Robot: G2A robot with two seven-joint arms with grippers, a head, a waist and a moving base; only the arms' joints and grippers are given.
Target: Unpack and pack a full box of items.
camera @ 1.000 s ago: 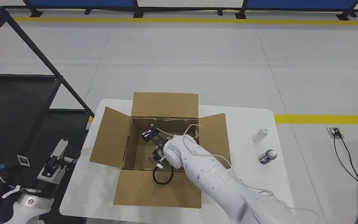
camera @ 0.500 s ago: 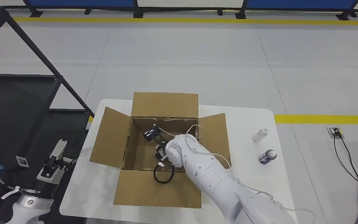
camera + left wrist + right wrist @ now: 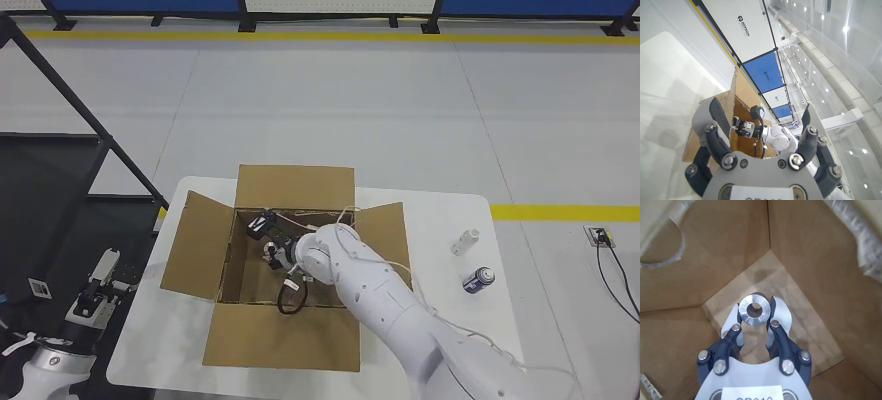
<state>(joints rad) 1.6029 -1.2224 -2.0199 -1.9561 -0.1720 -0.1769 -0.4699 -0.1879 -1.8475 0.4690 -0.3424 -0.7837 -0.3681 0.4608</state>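
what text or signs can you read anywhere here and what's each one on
Wall panels: a brand logo on each, legible, not quoted here.
Box: up-arrow handling marks, no words.
Left wrist label: cut off by the frame, unreadable.
Right wrist label: cut off, unreadable.
Bottle, spray can: any print too small to read.

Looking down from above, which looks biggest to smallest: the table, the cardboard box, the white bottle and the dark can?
1. Table
2. Cardboard box
3. White bottle and dark can: they look about the same size, so I won't rank them.
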